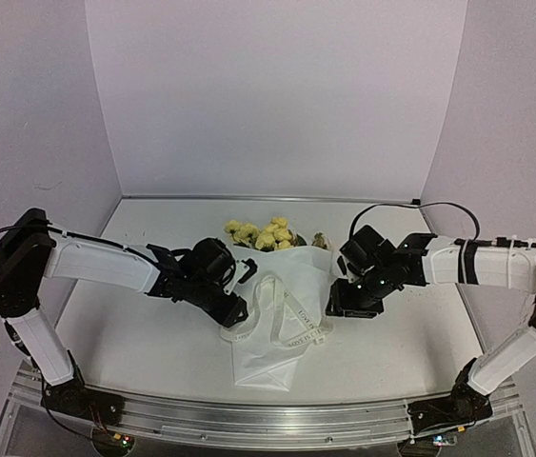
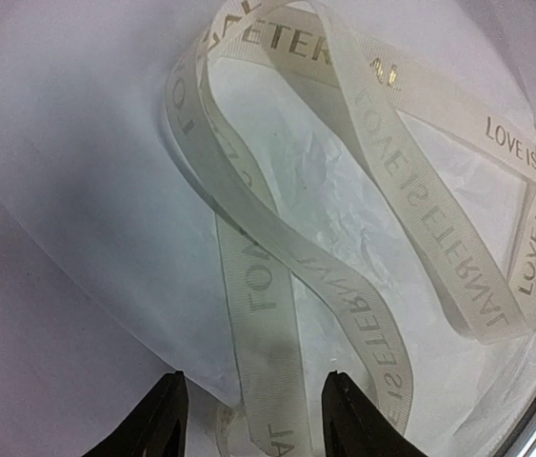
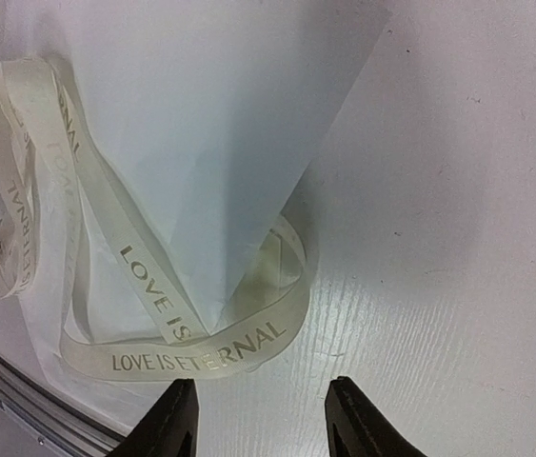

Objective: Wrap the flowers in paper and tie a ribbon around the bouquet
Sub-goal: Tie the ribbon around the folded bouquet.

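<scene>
Seen from above, left gripper points toward 4 o'clock, right gripper toward 8 o'clock; both have jaws parted.

The cream ribbon lies in loose loops on the white paper, its lettering showing. One strand crosses the paper's left edge between the parted fingers of the left gripper.

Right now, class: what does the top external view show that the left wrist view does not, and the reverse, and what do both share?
Only the top external view shows the flowers at the far end of the paper, and the right gripper beside it. Only the left wrist view lets you read the print on the ribbon, LOVE IS ETERNAL, with one strand showing between the fingers of the open left gripper. Both show the ribbon looped over the paper.
</scene>
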You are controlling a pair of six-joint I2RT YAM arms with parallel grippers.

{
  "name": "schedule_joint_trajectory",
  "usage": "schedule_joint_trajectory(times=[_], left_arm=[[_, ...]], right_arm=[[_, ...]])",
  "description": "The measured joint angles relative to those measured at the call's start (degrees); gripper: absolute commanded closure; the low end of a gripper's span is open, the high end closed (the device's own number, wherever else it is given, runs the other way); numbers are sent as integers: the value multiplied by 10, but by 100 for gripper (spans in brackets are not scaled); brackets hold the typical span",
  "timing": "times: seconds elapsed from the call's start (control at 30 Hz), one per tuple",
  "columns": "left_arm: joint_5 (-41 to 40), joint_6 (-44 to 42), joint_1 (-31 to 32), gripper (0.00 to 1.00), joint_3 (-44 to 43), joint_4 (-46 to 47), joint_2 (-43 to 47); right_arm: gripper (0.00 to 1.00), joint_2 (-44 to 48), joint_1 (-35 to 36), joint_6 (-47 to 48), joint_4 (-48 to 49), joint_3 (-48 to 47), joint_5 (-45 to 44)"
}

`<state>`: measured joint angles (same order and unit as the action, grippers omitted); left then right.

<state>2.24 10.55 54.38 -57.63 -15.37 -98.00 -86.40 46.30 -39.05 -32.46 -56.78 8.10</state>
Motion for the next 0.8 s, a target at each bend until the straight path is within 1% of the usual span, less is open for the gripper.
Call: schedule_joint_trajectory(times=[0.3, 0.37, 0.43, 0.5, 0.63, 0.8], left_arm=[[7, -2, 1, 50, -18, -20, -42], [7, -2, 2, 52, -23, -23, -48], [7, -3, 2, 57, -28, -24, -53], [7, -2, 2, 63, -33, -23, -57], [6, -5, 3, 79, -39, -24, -65], [0, -5, 3, 90, -40, -25, -67]], right_arm=[[48, 28, 0, 1, -1, 27, -14], [48, 34, 0, 1, -1, 34, -16], [48, 38, 0, 1, -1, 40, -17], [48, 40, 0, 2, -1, 45, -19], [47, 41, 3, 6, -1, 51, -21], [47, 43, 13, 24, -1, 53, -21]])
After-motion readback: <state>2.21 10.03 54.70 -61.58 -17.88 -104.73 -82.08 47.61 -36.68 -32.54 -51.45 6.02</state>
